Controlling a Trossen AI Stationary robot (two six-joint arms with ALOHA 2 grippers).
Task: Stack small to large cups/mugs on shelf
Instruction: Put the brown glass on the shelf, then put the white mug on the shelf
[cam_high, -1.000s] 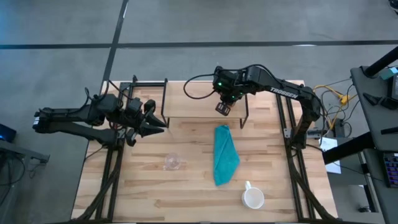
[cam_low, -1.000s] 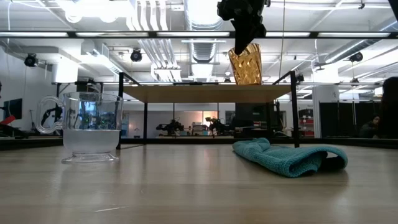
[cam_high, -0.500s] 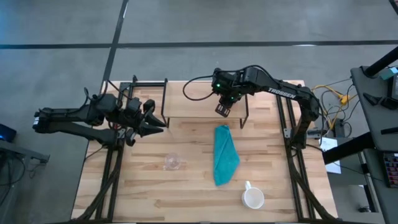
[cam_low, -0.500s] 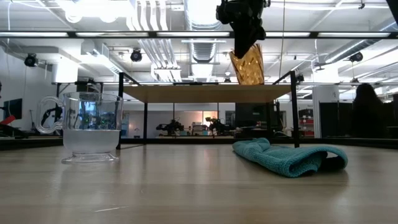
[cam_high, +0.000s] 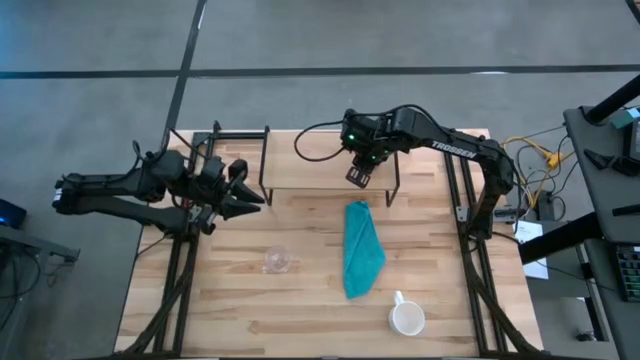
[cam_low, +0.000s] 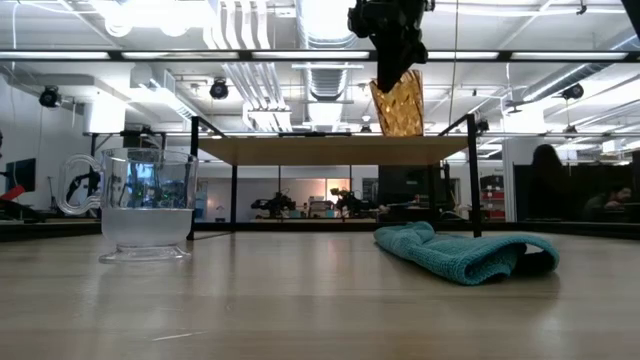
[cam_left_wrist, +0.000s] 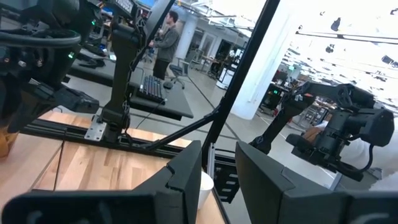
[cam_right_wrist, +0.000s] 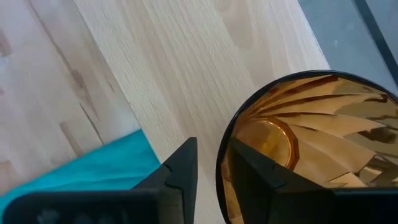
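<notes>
The amber-orange textured cup (cam_low: 397, 105) stands upright on the shelf (cam_low: 320, 150), near the board's near right corner. My right gripper (cam_right_wrist: 211, 162) points steeply down over it and is open, one finger inside the cup (cam_right_wrist: 292, 143) and one outside its rim. The small clear glass (cam_high: 277, 260) rests on its base on the table, left of centre. The white mug (cam_high: 406, 318) stands near the front edge, right of centre. My left gripper (cam_high: 245, 197) hovers level and open by the shelf's left legs, holding nothing. My right gripper straddles the amber cup's rim (cam_right_wrist: 221, 163) from above. A strip of the shelf board shows between the outer finger (cam_right_wrist: 180, 177) and the rim. Whether the inner finger (cam_right_wrist: 255, 183) touches the wall I cannot tell. The cup stands on the shelf by its base.
A teal cloth (cam_high: 362, 248) lies bunched on the table between the shelf and the mug. The shelf's thin black legs (cam_high: 393, 185) stand close to my right gripper. Black frame rails run along both table sides. Bare wood lies to the glass's left and at the front left.
The amber cup has rocked a little toward the table's right under my right gripper and now stands straight on the shelf board. Both arms have stayed in place.
</notes>
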